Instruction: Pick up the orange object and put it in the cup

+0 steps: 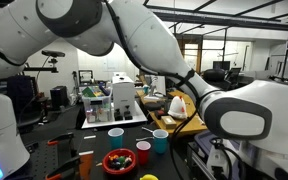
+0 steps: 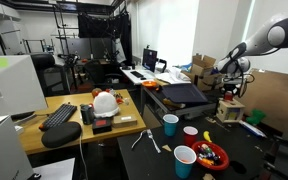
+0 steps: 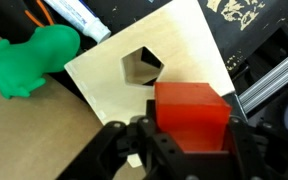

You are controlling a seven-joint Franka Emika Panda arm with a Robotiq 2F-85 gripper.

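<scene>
Orange block point(image 3: 192, 112) is pinched btw. the fingers point(image 3: 112, 150), above a light wooden box point(image 3: 99, 90) w/ a five-sided hole. Green toy point(image 3: 29, 60) lies just beside the box. In an exterior view, black counter point(image 2: 149, 160) carries blue cup point(image 2: 170, 124), red cup point(image 2: 191, 134), another blue cup point(image 2: 184, 160) & a bowl point(image 2: 212, 156) of mixed bits, well apart from the arm point(image 2: 274, 35). Room: cluttered lab w/ monitors; keyboard point(image 2: 59, 115) on a wooden desk point(image 2: 32, 128).

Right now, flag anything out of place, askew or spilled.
Nothing stands out: no spill or damage shows. In the wrist view the box lies at an angle under the gripper, which holds the block; a green toy lies beside it.
</scene>
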